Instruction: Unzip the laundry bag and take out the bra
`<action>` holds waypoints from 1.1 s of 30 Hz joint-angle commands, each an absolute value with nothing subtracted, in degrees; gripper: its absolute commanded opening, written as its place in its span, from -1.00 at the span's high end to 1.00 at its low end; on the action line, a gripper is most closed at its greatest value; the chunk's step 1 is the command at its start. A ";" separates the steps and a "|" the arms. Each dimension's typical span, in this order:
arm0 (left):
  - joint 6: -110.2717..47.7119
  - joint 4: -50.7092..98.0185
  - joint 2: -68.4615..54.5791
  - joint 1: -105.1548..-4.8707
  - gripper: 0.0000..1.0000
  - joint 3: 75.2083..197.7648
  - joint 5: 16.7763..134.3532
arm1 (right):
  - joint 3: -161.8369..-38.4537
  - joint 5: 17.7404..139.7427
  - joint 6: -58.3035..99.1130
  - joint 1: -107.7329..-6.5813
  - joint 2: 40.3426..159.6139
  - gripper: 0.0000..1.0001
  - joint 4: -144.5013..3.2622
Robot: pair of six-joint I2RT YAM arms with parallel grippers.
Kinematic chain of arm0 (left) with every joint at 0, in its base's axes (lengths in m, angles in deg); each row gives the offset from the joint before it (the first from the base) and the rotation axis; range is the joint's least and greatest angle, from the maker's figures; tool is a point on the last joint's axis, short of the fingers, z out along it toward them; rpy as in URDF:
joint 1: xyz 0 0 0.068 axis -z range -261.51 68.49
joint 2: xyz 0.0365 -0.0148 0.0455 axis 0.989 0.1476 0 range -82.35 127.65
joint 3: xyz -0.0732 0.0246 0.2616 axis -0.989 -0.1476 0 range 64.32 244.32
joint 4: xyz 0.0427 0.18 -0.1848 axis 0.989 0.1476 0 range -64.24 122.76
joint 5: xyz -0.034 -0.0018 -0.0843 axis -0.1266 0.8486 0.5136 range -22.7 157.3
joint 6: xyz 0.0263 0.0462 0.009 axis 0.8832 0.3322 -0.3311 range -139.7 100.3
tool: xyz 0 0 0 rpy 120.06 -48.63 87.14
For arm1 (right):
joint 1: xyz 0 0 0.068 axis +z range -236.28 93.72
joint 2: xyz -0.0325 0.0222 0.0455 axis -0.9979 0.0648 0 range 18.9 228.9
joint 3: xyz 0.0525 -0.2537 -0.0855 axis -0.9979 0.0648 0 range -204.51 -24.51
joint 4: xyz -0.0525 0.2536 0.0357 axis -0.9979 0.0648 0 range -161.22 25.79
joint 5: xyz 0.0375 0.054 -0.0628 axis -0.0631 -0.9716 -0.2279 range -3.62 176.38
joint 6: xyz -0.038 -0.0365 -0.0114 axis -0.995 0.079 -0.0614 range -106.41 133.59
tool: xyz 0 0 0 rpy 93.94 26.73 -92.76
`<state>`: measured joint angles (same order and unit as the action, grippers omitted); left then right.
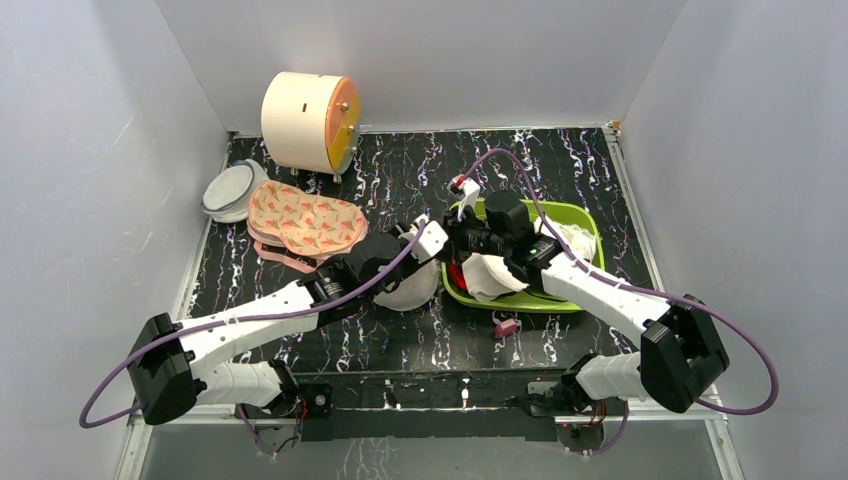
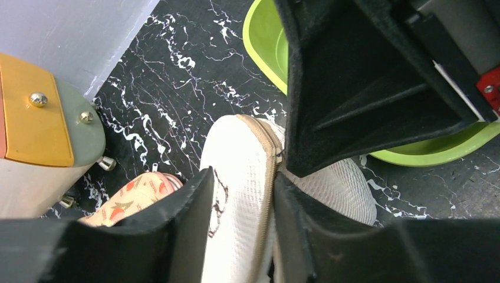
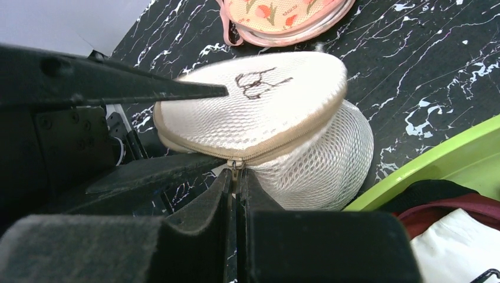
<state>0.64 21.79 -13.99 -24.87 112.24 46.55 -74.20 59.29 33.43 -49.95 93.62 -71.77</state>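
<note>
Black marbled table (image 1: 560, 170), white walls. From above, the bag (image 1: 410, 288) sits between my two arms, just beside the green tub (image 1: 575, 212) and near the tulip-print pouch (image 1: 305, 222). No bra shows, and I take it to be zipped inside.

Left wrist: my left hand (image 2: 242, 180) clasps the bag's upper shell, with one finger on the marked face and the other against the zip seam.

Right wrist: my right hand (image 3: 236, 175) is clenched on the zip pull (image 3: 236, 163) at the rim. The zip looks shut along the stretch I can see. The bag is a white mesh dome with tan zip tape and a black scrawl on its top face.

To open it cleanly, I judge the pull should follow the rim's curve rather than tug outward. The left hand should hold the shell steady so that no mesh bunches under the slider.
</note>
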 commanded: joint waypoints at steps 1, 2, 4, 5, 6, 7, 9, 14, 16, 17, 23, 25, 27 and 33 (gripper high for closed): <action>0.49 22.10 -13.78 -24.58 0.39 114.24 44.52 | -74.78 59.31 34.29 -49.28 91.70 1.00 -74.55; 0.76 21.99 -14.08 -24.63 0.51 113.99 44.06 | -74.77 59.69 34.05 -49.25 91.55 1.00 -74.20; 1.22 21.22 -15.10 -24.62 0.67 113.40 43.68 | -74.78 60.39 32.80 -49.28 91.38 1.00 -73.31; 1.57 20.93 -15.66 -24.63 0.74 113.03 43.73 | -74.86 60.90 32.19 -49.23 91.29 1.00 -72.80; 1.92 20.66 -16.25 -24.65 0.79 112.87 43.81 | -75.05 61.47 31.41 -49.28 91.24 1.00 -72.19; 2.23 20.44 -16.85 -24.65 0.85 112.60 43.91 | -75.31 61.95 30.38 -49.18 91.23 1.00 -71.45; 2.73 19.97 -17.83 -24.60 0.94 112.16 43.53 | -76.27 63.35 27.93 -49.21 91.44 1.00 -69.57; 3.82 18.55 -19.80 -24.51 1.00 111.28 42.26 | -79.37 66.02 17.09 -49.28 92.32 1.00 -64.11; 3.77 18.55 -20.26 -24.50 1.00 111.24 42.53 | -79.64 67.59 11.61 -49.25 92.31 1.00 -63.35; 3.79 18.60 -20.46 -24.55 1.00 111.25 42.73 | -79.65 68.67 8.43 -49.22 92.12 1.00 -63.23; 3.64 19.24 -21.83 -24.47 1.00 111.60 44.45 | -72.60 71.16 -14.76 -49.53 89.67 1.00 -75.47; 3.68 19.13 -22.54 -24.34 1.00 111.46 44.67 | -68.91 70.89 -23.01 -49.81 89.44 1.00 -82.50; 3.68 19.08 -23.16 -24.16 1.00 111.30 44.79 | -67.07 67.91 -26.12 -52.08 90.27 1.00 -88.90; 3.35 19.34 -24.83 -23.87 1.00 111.68 45.85 | -74.55 53.19 -29.15 -58.17 99.33 1.00 -87.84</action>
<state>3.11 21.11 -20.83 -24.28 111.12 46.73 -69.70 59.01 -21.41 -53.33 94.29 -83.92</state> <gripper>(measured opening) 0.021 0.024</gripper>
